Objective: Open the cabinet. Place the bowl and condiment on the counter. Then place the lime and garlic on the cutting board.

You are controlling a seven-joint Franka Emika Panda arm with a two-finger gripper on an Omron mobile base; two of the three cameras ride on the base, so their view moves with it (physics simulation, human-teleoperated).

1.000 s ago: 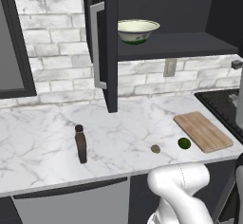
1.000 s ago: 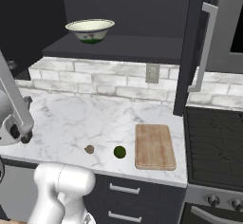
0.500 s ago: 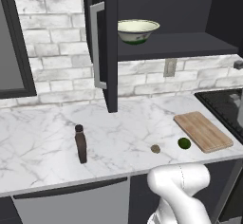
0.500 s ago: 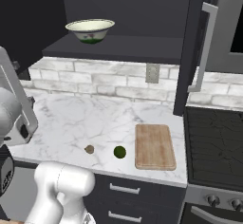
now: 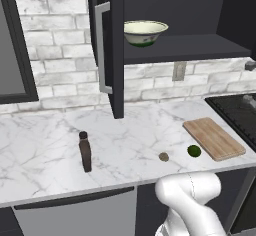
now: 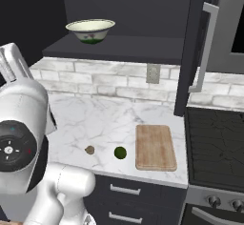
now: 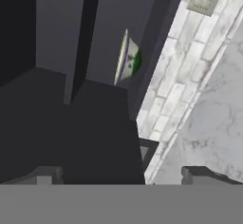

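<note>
Black wall cabinet with plain flat door panels [image 5: 117, 50] stands open; its left door swings out toward the room, long silver bar handle [image 5: 102, 50] facing out. In the right base view the other door [image 6: 193, 47] also hangs open beside the stove.

Wide shallow cream-white bowl with a green band [image 5: 145, 32] sits upright on the dark inner shelf [image 5: 190, 47], near the shelf's left end. Same bowl in the right base view [image 6: 90, 30]; seen edge-on and rolled sideways in the hand view [image 7: 128, 59].

Small slim dark-brown bottle with a dark cap [image 5: 85, 152] stands upright on the white marble countertop with grey veins [image 5: 40, 150], left of the open door, well apart from the other items.

Light-brown wooden rectangular board with rounded corners [image 5: 214, 138] lies flat at the counter's right end, just beside the black stovetop [image 5: 240, 115]. Nothing rests on it.

Small dark-green round ball, the lime [image 5: 194, 151], lies on the marble just left of the board's near corner, not touching it. Tiny tan-brown lump, the garlic [image 5: 163, 156], lies on the marble near the lime, further left.

Gripper [image 7: 121, 175]: two dark finger tips [image 7: 47, 174] spread wide at the bottom of the hand view, nothing between them, aimed up at the cabinet interior and white brick backsplash [image 7: 175, 85].
</note>
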